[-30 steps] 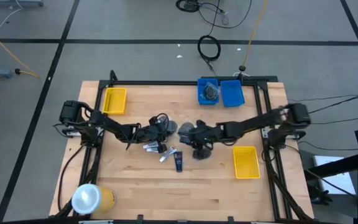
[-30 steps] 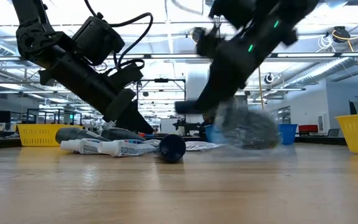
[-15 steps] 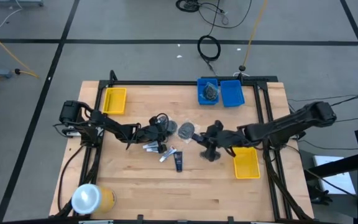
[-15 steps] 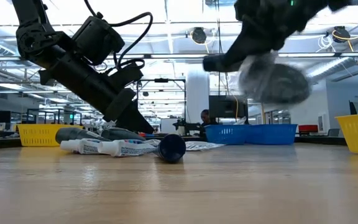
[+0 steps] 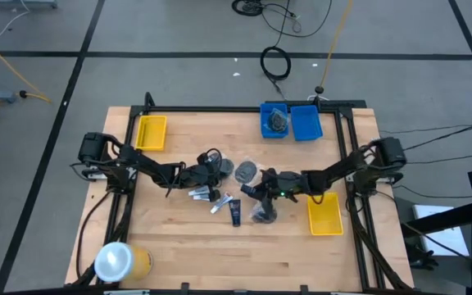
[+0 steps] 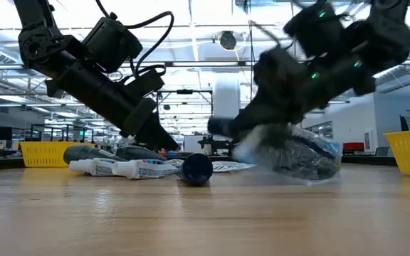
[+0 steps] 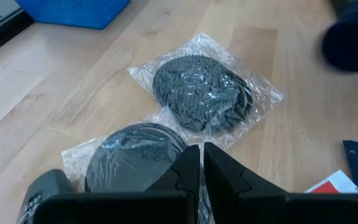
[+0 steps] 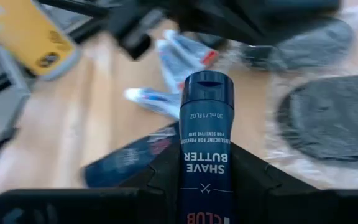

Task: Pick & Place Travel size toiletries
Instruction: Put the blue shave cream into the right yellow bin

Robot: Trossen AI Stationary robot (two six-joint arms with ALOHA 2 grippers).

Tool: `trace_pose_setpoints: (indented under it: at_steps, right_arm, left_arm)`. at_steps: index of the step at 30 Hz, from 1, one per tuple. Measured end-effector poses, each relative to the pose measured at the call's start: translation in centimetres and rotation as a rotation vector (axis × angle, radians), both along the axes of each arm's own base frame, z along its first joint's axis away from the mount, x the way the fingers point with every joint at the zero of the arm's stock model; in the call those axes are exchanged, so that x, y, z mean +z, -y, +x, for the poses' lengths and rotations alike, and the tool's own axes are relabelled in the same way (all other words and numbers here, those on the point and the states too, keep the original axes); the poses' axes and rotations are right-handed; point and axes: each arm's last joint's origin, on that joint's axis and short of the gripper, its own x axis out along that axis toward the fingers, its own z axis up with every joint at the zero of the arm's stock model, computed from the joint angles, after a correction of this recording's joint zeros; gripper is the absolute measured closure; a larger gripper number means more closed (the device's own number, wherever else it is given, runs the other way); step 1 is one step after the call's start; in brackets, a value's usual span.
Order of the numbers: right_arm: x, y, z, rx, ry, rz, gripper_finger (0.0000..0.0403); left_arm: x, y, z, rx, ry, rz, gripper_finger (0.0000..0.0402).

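Here the right fingers [image 8: 205, 163] clamp a shave butter bottle [image 8: 205, 134]; left fingers [image 7: 201, 168] closed, empty, over bagged discs [image 7: 201, 93].

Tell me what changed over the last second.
The right pincer, a shave butter bottle between its fingers and a crinkly bag under it, swung out toward the yellow bin and rose, then came back to the middle and sank low over the table. The left pincer, shut above the bagged discs, the white tubes and the lying dark bottle stayed put.
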Motion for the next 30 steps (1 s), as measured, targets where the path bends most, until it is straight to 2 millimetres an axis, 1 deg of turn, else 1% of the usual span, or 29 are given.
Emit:
trace_pose_setpoints:
  at_steps: [3,6,9,12,16,23,25,28,30]
  right_arm:
    - [-1.1,0.8,0.2,-0.027,-0.039,-0.007,0.0307]
    - [-1.6,1.4,0.2,-0.037,-0.062,-0.035,0.0303]
    - [-2.3,1.8,0.1,-0.039,-0.106,-0.072,0.029]
    - [-2.6,2.1,0.0,-0.052,-0.139,-0.107,0.0272]
    - [-2.9,2.3,-0.3,-0.069,-0.192,-0.186,0.0243]
    - [-2.9,2.6,-0.4,-0.069,-0.201,-0.195,0.0167]
    - [-2.8,2.7,-0.4,-0.069,-0.205,-0.198,0.0151]
    - [-2.8,2.7,-0.3,-0.056,-0.226,-0.221,0.0147]
    - [-2.9,2.6,-0.3,-0.036,-0.233,-0.253,0.0159]
  left_arm:
    - [0.0,0.0,0.0,0.0,-0.001,0.0,0.0376]
    - [0.0,0.0,0.0,0.0,-0.001,0.0,0.0376]
    - [0.0,0.0,0.0,0.0,-0.001,0.0,0.0376]
    - [0.0,0.0,0.0,0.0,-0.001,0.0,0.0376]
    - [0.0,0.0,0.0,0.0,-0.001,0.0,0.0376]
    - [0.0,0.0,0.0,-0.002,-0.002,0.003,0.0376]
    - [0.0,0.0,0.0,-0.004,-0.004,0.007,0.0376]
    - [0.0,0.0,0.0,-0.005,-0.004,0.007,0.0376]
    - [0.0,0.0,0.0,-0.005,-0.004,0.007,0.0376]
